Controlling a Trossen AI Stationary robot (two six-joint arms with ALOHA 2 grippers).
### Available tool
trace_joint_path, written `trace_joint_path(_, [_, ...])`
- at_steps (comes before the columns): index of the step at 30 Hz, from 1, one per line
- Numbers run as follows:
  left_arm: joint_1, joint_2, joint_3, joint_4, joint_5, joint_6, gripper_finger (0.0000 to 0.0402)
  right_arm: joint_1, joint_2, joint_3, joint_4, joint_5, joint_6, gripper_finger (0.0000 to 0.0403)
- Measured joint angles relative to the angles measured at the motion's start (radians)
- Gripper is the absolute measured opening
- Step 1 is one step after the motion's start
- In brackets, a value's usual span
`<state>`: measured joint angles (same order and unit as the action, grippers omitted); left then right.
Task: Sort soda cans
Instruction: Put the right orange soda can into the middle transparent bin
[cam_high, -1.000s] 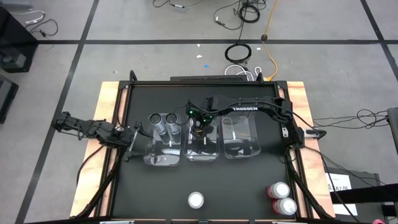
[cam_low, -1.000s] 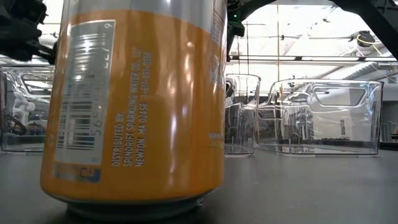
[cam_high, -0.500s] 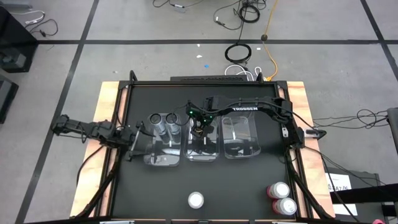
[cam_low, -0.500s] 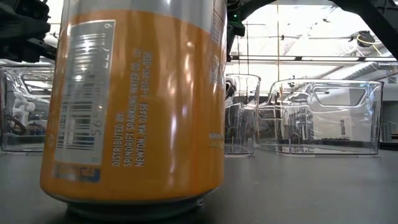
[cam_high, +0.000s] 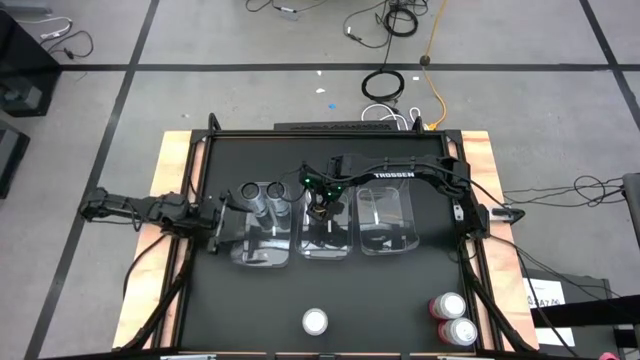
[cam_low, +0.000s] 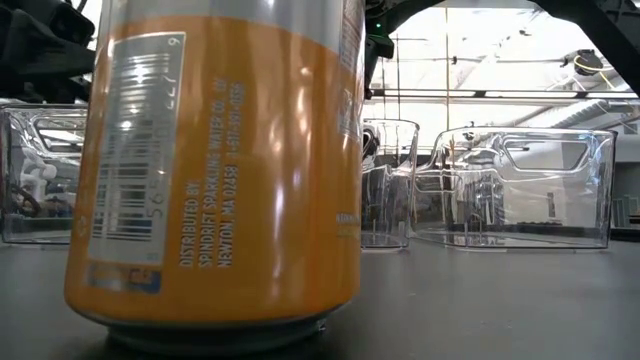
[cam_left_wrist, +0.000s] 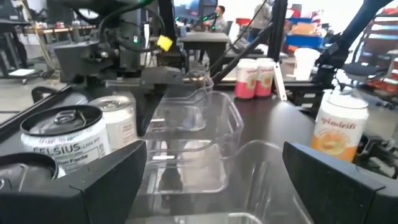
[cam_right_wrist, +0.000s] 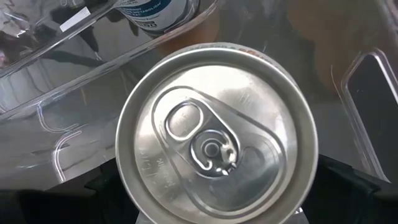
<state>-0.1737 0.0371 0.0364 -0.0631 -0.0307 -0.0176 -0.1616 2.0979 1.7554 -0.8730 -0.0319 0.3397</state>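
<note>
Over the middle bin (cam_high: 325, 240), the right gripper (cam_high: 320, 208) has its fingers clamped on an orange can (cam_right_wrist: 214, 134), which could tip if dropped crooked, while the left gripper (cam_high: 222, 218) waits nearby, fingers apart.

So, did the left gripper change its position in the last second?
Yes. In the high view the left gripper has shifted slightly, still beside the left bin, and its fingers are open.

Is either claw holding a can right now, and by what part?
The right claw straddles a silver-topped can by its sides over the middle bin. The left claw holds nothing.
</note>
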Motion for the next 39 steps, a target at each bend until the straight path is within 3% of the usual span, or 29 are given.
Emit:
trace_joint_path(5, [0.02, 0.042, 0.0, 0.002, -0.031, 0.004, 0.0386, 0.0, 0.0, 0.0, 0.0, 0.0, 0.0, 0.0341])
trace_joint_path(13, [0.037, 0.087, 0.0, 0.017, -0.162, 0.001, 0.0386, 0.0, 0.0, 0.0, 0.0, 0.0, 0.015, 0.0341])
trace_joint_path(31, [0.036, 0.094, -0.001, 0.028, -0.162, -0.004, 0.0386, 0.0, 0.0, 0.0, 0.0, -0.023, 0.015, 0.0341])
trace_joint_path(39, [0.036, 0.094, -0.002, 0.028, -0.109, -0.028, 0.0386, 0.0, 0.0, 0.0, 0.0, -0.023, 0.015, 0.0351])
